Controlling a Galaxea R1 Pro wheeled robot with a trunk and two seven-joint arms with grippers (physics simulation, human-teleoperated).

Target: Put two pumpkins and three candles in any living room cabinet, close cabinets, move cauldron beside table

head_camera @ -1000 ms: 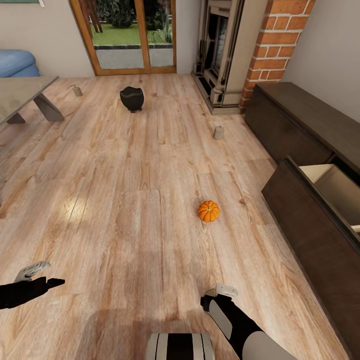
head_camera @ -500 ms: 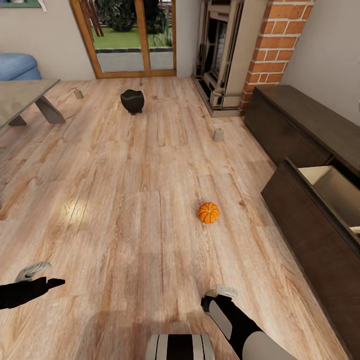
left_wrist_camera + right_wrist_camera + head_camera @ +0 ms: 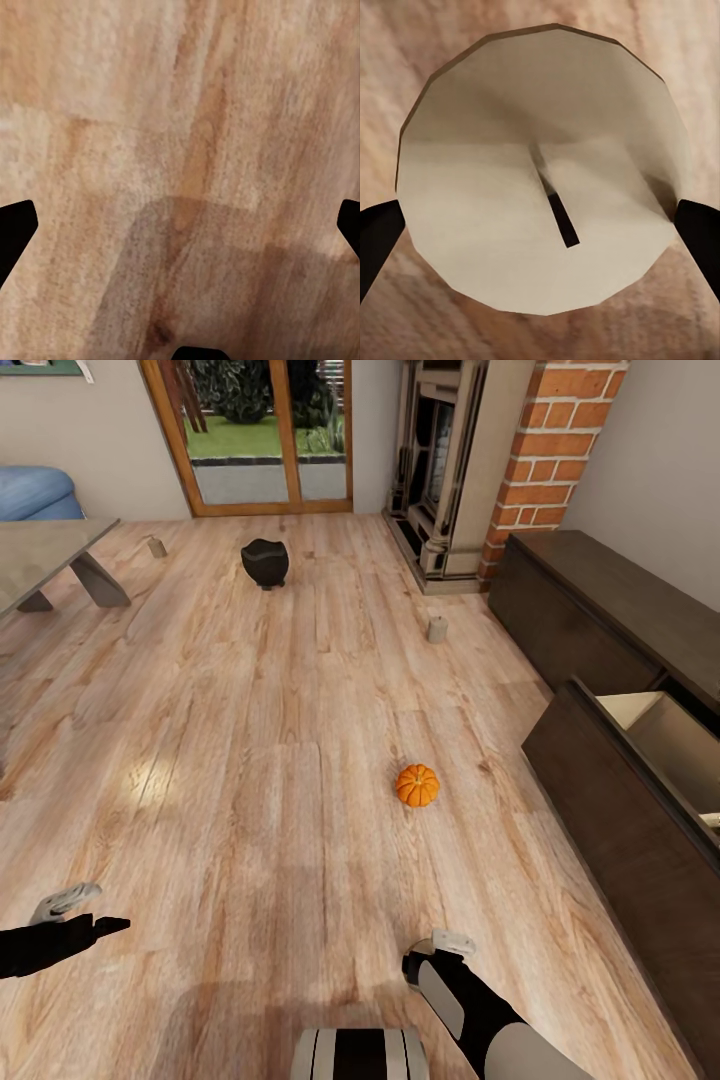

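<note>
- While the right gripper [image 3: 540, 225] clasps a candle [image 3: 544, 176], its two fingers touching the candle's opposite sides in the right wrist view, the step in hand looks like carrying that candle to the cabinet [image 3: 640, 830].
- The cabinet's near drawer [image 3: 665, 735] stands pulled out, pale inside, just right of the pumpkin [image 3: 417, 785]; the next move likely calls for turning toward it and lowering the candle past the drawer's tall dark front.
- From the pumpkin, a second candle [image 3: 437, 629] stands farther off, nearer the brick fireplace [image 3: 540, 460]; a third [image 3: 156, 547] sits far beyond and to the left, by the table [image 3: 45, 555].
- The cauldron [image 3: 265, 561] sits on the floor beyond the pumpkin, apart from the table, so that step appears undone.
- The left gripper [image 3: 180, 225] is spread wide and holds nothing, hanging over bare floor [image 3: 180, 112].
- The head view gives the whole layout, but there the right gripper [image 3: 437, 952] sits low near the frame's bottom and its load is hard to make out; the right wrist view settles it, showing the candle's top and wick close up.
- The left wrist view adds the finger spacing that the head view leaves unclear.
</note>
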